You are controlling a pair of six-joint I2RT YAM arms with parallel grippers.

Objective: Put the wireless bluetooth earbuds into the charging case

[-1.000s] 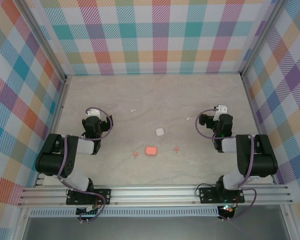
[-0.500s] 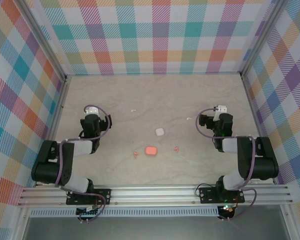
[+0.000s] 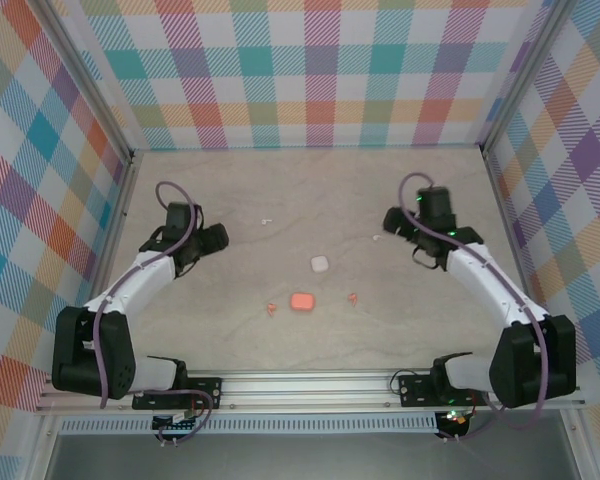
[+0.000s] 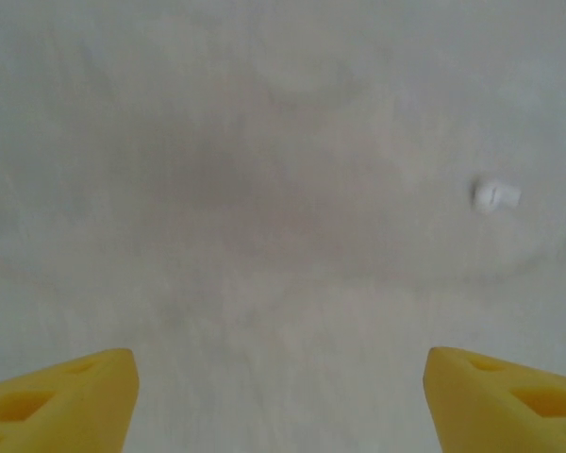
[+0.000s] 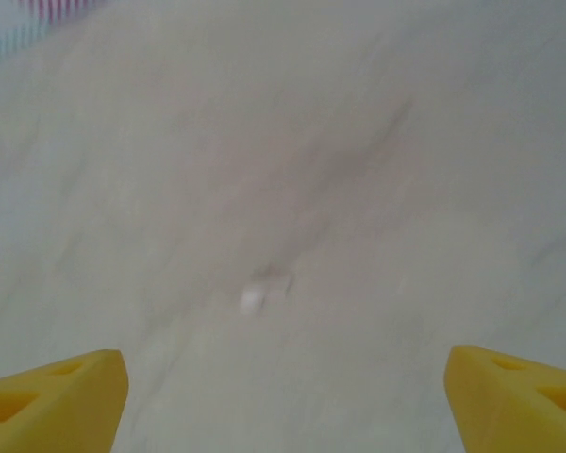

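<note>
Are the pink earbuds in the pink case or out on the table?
Out. One pink earbud lies left of the pink case, the other right of it, both on the table, apart from it.

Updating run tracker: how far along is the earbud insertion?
Done: nothing; the small rounded coral-pink case and small white case sit untouched. In hand: open left gripper hovers near one tiny white earbud, open right gripper over the other white earbud; neither holds anything. Left: inserting both, plus the left coral-pink earbud and right coral-pink earbud, lying loose.
</note>
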